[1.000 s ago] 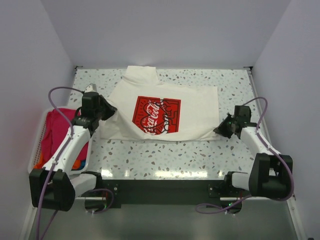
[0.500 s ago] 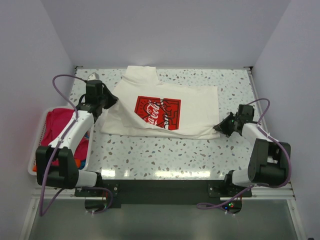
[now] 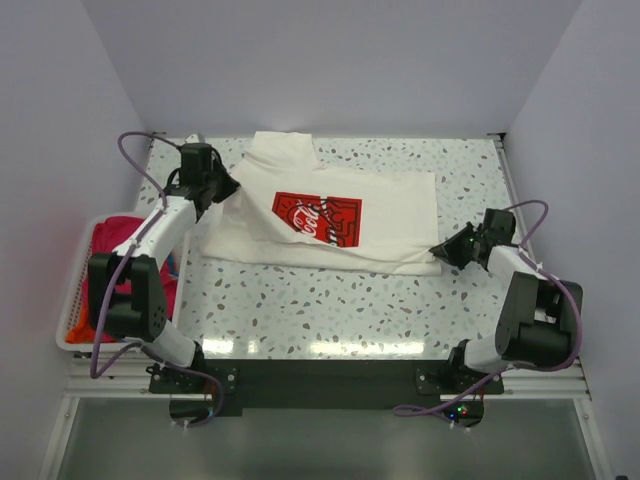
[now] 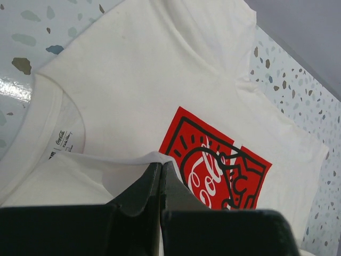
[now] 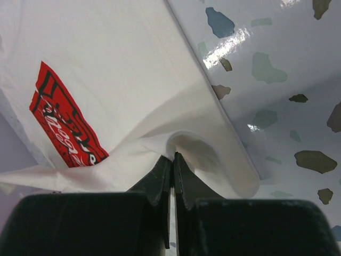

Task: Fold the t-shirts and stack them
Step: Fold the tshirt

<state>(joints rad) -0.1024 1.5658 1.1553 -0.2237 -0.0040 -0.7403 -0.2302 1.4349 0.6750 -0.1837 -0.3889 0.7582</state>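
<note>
A: Top external, leftmost first?
B: Basket point(image 3: 70, 300) of red clothes point(image 3: 110, 255), then the left gripper point(image 3: 226, 190) pinched tight on the white t-shirt point(image 3: 390, 215), which lies on the table point(image 3: 330, 300).
A: And right?
B: Right gripper point(image 3: 438, 250) clamps its other edge.

1 white tee point(image 3: 400, 215), 1 basket point(image 3: 68, 310), 2 arms: L arm point(image 3: 165, 222), R arm point(image 3: 510, 262)

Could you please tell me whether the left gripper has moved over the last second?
Yes. The left gripper, shut on the white t-shirt, has moved toward the far edge of the table, carrying the fabric farther from the laundry basket.
</note>
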